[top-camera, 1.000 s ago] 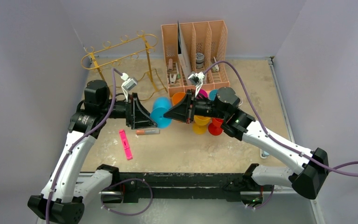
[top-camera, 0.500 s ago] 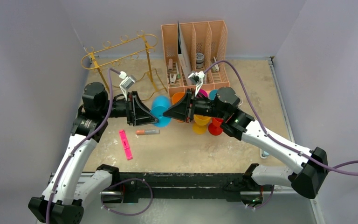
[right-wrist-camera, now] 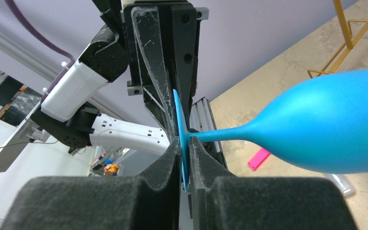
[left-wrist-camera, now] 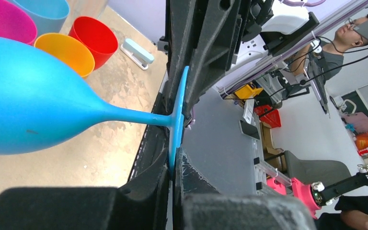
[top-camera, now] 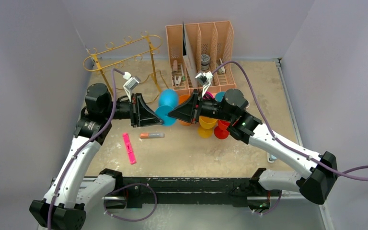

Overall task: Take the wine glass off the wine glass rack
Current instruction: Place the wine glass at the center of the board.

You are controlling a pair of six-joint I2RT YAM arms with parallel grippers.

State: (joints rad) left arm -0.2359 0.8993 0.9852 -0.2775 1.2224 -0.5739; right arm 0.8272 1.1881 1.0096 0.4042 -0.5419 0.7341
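Where my two arms meet nose to nose above the middle of the worn beige table [top-camera: 196, 158], a matte blue wine glass [top-camera: 168, 98] with a round bowl, thin stem and flat disc foot is held on its side, off the surface. The bowl points toward the far edge and the stem runs level.

Left end effector [left-wrist-camera: 174, 162]: clenched on the foot. The edge of the disc runs between its two black foam pads.

Right end effector [right-wrist-camera: 184, 146]: comes at the same foot from the opposite side, a pad close against each face of the disc. I cannot tell whether the pads press it or stand just off it.

Thin gold wire wine glass rack [top-camera: 97, 63], with looped top rails, slim uprights and a wavy base: stands at the far left corner of the table, well apart from the glass.

Peach plastic slotted desk organiser [top-camera: 199, 52]: against the back wall, right of the rack, with small items in its compartments.

Cluster of bright cups in orange, yellow, red, magenta and teal [top-camera: 206, 127]: on the table under the right wrist, just beside the glass.

Flat pink marker [top-camera: 129, 148] and a short orange-and-grey pen [top-camera: 152, 135]: lying near each other on the table below the left arm.
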